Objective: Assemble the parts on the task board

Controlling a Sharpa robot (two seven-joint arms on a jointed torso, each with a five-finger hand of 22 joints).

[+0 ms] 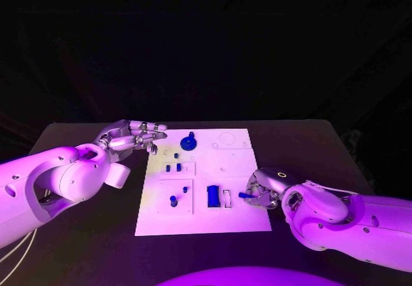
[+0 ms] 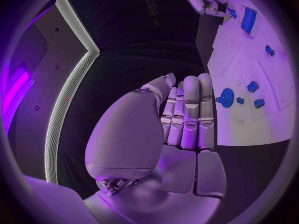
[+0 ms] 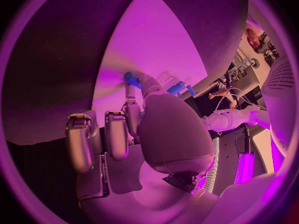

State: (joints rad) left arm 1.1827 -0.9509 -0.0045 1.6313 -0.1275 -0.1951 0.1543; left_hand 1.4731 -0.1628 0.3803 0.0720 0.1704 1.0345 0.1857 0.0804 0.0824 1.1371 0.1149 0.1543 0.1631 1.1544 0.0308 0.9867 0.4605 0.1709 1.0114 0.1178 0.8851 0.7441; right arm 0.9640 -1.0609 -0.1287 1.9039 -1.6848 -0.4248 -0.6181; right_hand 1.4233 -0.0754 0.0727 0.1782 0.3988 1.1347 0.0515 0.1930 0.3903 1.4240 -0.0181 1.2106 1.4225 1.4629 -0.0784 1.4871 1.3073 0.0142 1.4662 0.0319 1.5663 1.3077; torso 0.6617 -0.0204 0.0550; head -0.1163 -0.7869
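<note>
Right robot hand [image 1: 262,192] seemingly pinches a blue part [image 1: 244,195].

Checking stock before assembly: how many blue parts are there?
About 8: a gear at the far edge; three pegs just nearer; two pieces near-left; a block beside them; a small part pinched by the right hand, which may hide more.

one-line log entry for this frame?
left hand: fingers together, holds nothing, off board's far-left corner | right hand: pinches small blue part at task board right edge | blue gear: on board
</note>
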